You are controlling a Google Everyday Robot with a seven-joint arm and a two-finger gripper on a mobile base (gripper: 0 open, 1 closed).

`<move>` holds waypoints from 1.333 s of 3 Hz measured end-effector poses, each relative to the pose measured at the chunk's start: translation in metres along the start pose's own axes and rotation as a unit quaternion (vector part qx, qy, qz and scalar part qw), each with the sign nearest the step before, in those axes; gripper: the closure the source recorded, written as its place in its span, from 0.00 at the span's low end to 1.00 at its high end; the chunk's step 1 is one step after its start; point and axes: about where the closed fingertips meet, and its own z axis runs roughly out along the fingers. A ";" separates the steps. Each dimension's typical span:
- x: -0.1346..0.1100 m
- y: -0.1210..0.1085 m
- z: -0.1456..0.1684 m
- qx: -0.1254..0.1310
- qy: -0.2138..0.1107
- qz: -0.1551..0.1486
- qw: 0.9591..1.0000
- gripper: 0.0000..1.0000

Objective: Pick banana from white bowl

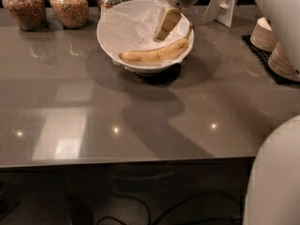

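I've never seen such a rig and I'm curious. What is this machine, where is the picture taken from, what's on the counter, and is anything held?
It is a mobile robot with one arm; the white bulk at the right is that arm. The pale yellow part at the top is its claw, which grasps things. The single picture looks down on a grey counter; where the camera is mounted is unknown. On the counter stands a white bowl with a banana lying in it, jars behind and stacked dishes at the right. The claw hangs over the bowl, just above the banana. Nothing is lifted.
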 end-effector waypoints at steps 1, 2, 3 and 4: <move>0.002 0.010 0.021 -0.029 0.012 -0.006 0.999 0.40; 0.009 0.023 0.032 -0.054 0.023 0.000 0.998 0.43; 0.017 0.038 0.041 -0.078 0.031 0.011 0.996 0.42; 0.027 0.050 0.050 -0.098 0.039 0.022 0.994 0.43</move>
